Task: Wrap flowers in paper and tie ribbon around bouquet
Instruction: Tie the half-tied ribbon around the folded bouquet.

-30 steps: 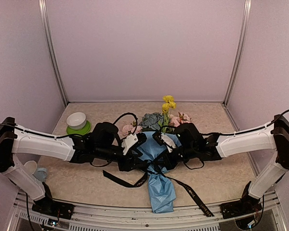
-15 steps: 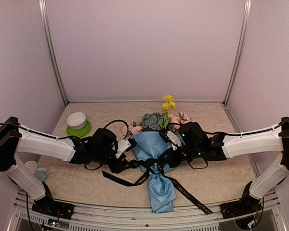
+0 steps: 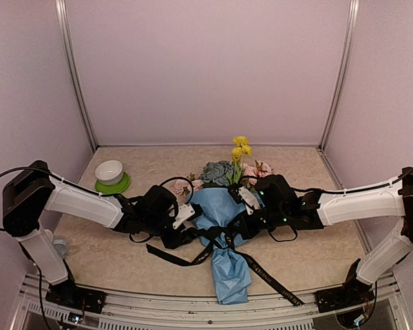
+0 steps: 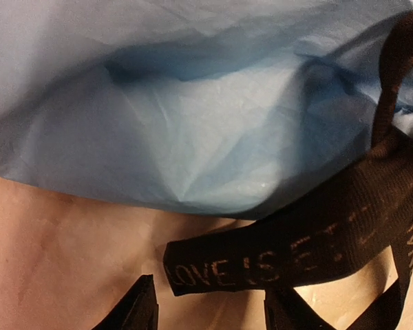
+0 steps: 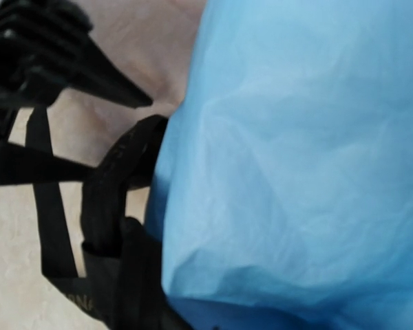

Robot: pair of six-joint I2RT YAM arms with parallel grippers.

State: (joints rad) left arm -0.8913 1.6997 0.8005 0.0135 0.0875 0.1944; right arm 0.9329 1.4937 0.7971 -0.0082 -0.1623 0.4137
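Starting at the far left, the green saucer (image 3: 112, 185) with its white bowl (image 3: 109, 170) sits well apart from the work. The left gripper (image 4: 210, 313) lies low just beside the bouquet (image 3: 219, 213), its jaws about half apart with nothing between them; a lettered loop of the ribbon (image 4: 261, 261) lies just past its tips. In the middle the paper (image 3: 228, 271) is coned around the flowers (image 3: 224, 172), blooms towards the far wall, and the ribbon crosses the cone's waist with both tails loose on the table (image 3: 124, 254). The right gripper (image 3: 239, 210) is fully closed against the cone; a strand runs towards it, but whether it is pinched I cannot tell. The crossing looks knotted to me, the bow not yet tight. A grab that catches thin paper along with ribbon could tear or crush the cone, and a one-sided pull could drag the bouquet or slide the ribbon down the narrow tail, letting the wrap open
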